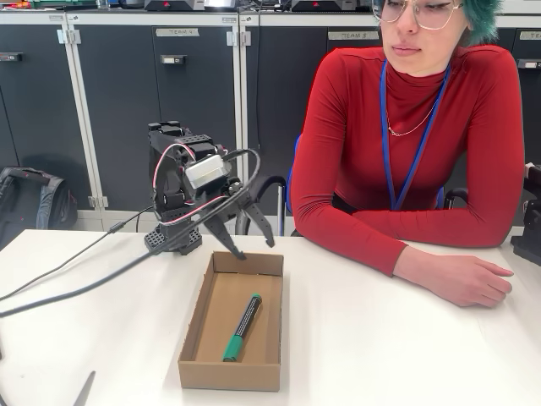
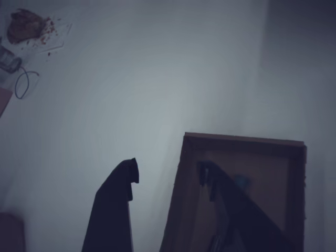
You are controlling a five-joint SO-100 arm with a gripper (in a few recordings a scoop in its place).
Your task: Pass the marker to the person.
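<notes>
On the table (image 1: 406,338) a box (image 1: 193,355) sat near the front, and the marker (image 1: 243,326) lay inside it, slanting from the front toward the back right. The gripper (image 1: 256,243) hung just above the box's back edge, fingers apart, with the arm rising behind it to the left. Cables (image 1: 76,275) ran from the arm's base across the table to the left edge. The person (image 1: 414,144) sat behind the table on the right — one hand (image 1: 461,277) resting on the tabletop, well to the right of the box. Cabinets (image 1: 152,101) stood behind everything. In the wrist view the box (image 2: 241,140) lay below the fingers (image 2: 123,184) — one over the table, one over the box
</notes>
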